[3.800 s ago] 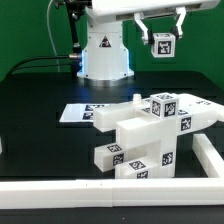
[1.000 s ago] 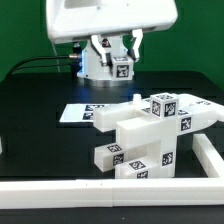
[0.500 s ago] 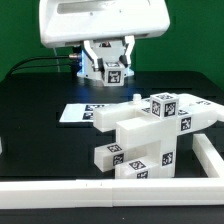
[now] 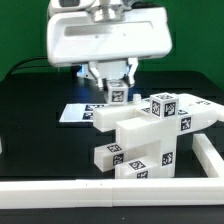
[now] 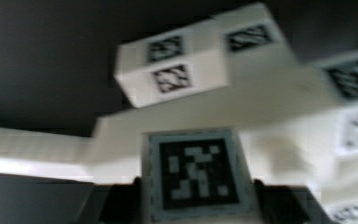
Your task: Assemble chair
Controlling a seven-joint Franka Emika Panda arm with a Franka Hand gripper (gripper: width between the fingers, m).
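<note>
The arm's fingers point(image 4: 117, 84) are clamped on a small tagged white chair piece point(image 4: 118, 95), hanging just above the partly built chair point(image 4: 150, 135). That assembly sits on the black desk point(image 4: 40, 100), near the white border rail point(image 4: 100, 190), with the marker board point(image 4: 78, 112) just behind it.

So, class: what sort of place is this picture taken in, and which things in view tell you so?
Most likely a robotics lab test bench. A robot arm's claw hangs over a black table; the white chair parts carry black-and-white square tags, and a white rail fences the work area.
</note>
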